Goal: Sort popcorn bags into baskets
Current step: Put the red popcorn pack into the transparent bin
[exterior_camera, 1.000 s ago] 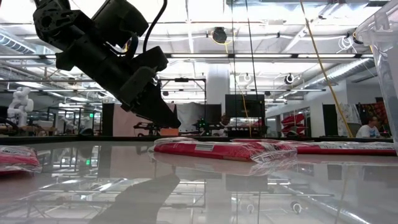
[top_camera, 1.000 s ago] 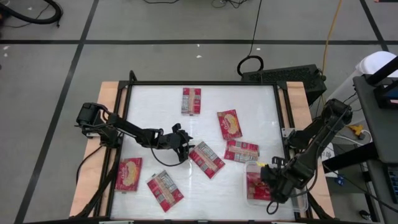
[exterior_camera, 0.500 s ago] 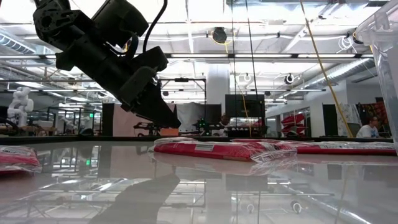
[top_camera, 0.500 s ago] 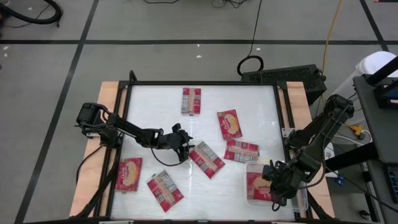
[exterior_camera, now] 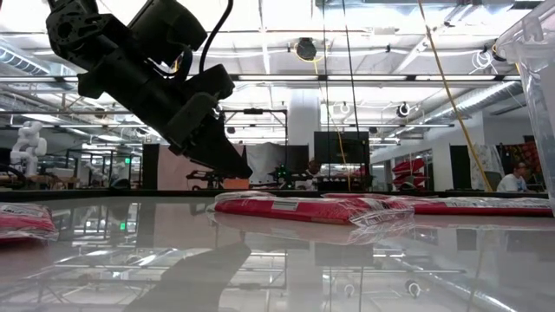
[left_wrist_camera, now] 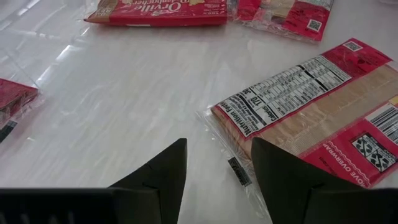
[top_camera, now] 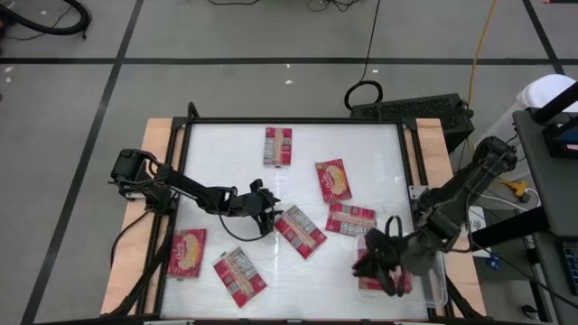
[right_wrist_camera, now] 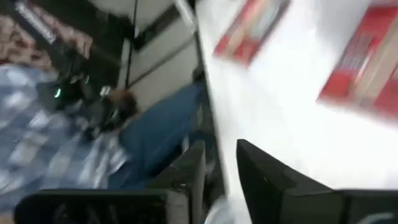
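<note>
High view: flat red packets, clear bin.

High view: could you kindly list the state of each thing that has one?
Left claw: open, empty, beside a packet.
Right claw: at the bin's edge.
Bin: upright, red packets inside.
Loose packets: six, lying flat.
</note>
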Motion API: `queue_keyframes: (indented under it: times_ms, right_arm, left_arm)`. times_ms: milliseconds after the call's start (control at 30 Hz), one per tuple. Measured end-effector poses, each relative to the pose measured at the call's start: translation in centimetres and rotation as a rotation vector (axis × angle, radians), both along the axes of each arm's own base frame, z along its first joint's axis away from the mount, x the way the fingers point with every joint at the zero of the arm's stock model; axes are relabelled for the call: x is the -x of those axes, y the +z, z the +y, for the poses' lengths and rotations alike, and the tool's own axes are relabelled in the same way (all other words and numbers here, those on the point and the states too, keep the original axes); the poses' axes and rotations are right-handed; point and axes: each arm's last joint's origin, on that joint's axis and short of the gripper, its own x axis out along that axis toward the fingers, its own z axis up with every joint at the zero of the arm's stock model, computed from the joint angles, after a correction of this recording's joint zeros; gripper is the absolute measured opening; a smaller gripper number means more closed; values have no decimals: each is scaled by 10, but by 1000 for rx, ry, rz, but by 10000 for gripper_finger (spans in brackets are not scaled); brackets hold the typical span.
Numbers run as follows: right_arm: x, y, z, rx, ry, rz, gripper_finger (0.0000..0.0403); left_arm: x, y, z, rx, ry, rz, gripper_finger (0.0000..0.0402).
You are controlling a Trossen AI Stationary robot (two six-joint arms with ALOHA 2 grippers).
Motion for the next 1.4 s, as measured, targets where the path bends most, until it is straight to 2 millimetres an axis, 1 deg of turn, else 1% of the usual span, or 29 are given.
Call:
queue_keyframes:
  times_ms: [100, 200, 400, 567, 667, 767, 867, 933, 1000, 1100, 1200, 1333, 1400]
  right_arm:
    - [-12, -3, -8, 105, -39, -48, 63]
    - [-27, -10, -18, 253, -77, -66, 53]
    - [-59, -29, -44, 550, -174, -55, 50]
    - [-90, -48, -61, 724, -225, -35, 50]
    - [-112, -67, -66, 776, -217, -28, 50]
    - [-130, -87, -65, 795, -192, -38, 50]
    - [-143, -107, -62, 816, -139, -33, 50]
    - [-150, -117, -61, 824, -105, -37, 50]
    - [-155, -125, -62, 829, -91, -46, 50]
    - [-160, -132, -65, 849, -88, -44, 50]
    - [-164, -133, -73, 865, -99, -51, 50]
    - [-168, -131, -82, 898, -105, -62, 50]
    - [-171, -130, -86, 896, -123, -74, 50]
  left_arm:
    - [0, 0, 0, -3, -2, 3, 184]
    - [0, 0, 0, 0, -6, 4, 184]
    - [0, -1, -3, 22, -40, 9, 184]
    - [6, -5, -16, -31, -130, 74, 184]
    - [9, -6, -26, -60, -184, 99, 184]
    - [11, -6, -36, -98, -248, 103, 184]
    - [16, -6, -50, -173, -321, 110, 184]
    - [18, -6, -59, -225, -355, 109, 184]
    - [20, -5, -62, -255, -338, 104, 184]
    - [19, -5, -60, -259, -302, 104, 184]
    - [18, -5, -54, -247, -279, 107, 185]
    - [12, -12, -41, -153, -293, 131, 186]
    - [8, -14, -37, -113, -295, 111, 193]
